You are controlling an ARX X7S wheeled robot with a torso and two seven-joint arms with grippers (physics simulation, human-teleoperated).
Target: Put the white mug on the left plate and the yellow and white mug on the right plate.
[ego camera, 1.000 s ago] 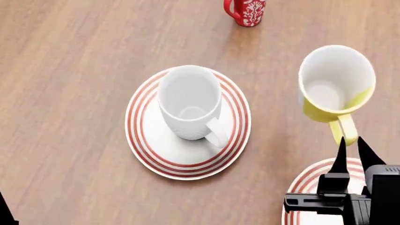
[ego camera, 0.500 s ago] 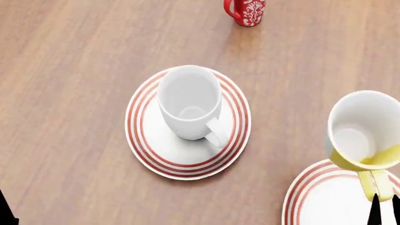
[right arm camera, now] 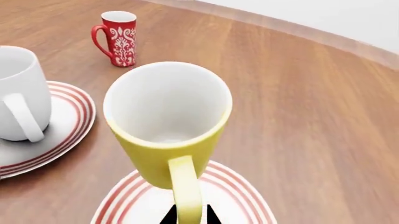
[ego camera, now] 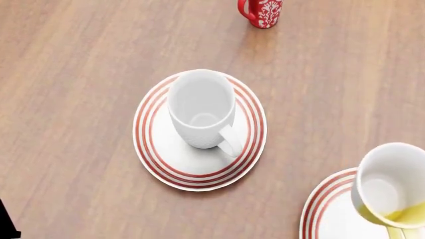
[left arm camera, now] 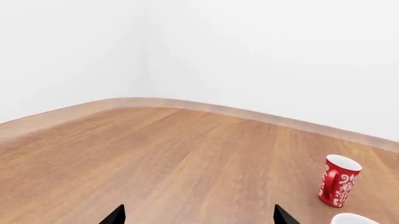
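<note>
The white mug point(ego camera: 201, 108) stands upright on the left plate point(ego camera: 154, 152), handle toward the lower right; it also shows in the right wrist view as the white mug point(right arm camera: 22, 93) on the left plate point(right arm camera: 70, 122). The yellow and white mug point(ego camera: 391, 184) hangs over the right plate point(ego camera: 332, 211) at the head view's lower right corner. In the right wrist view my right gripper point(right arm camera: 188, 216) is shut on the handle of the yellow and white mug point(right arm camera: 167, 126), above the right plate point(right arm camera: 240, 200). My left gripper point(left arm camera: 196, 215) is open over bare wood, holding nothing.
A red mug with white floral pattern point(ego camera: 262, 12) stands at the far side of the wooden table point(ego camera: 79, 64); the same red mug point(left arm camera: 337, 180) appears in the left wrist view and as the red mug point(right arm camera: 118, 38) in the right wrist view. The table's far edge meets a white wall.
The yellow and white mug has travelled toward me and to the right, from beside the plates to over the right plate. The right gripper has left the head view. The white mug stayed put.
</note>
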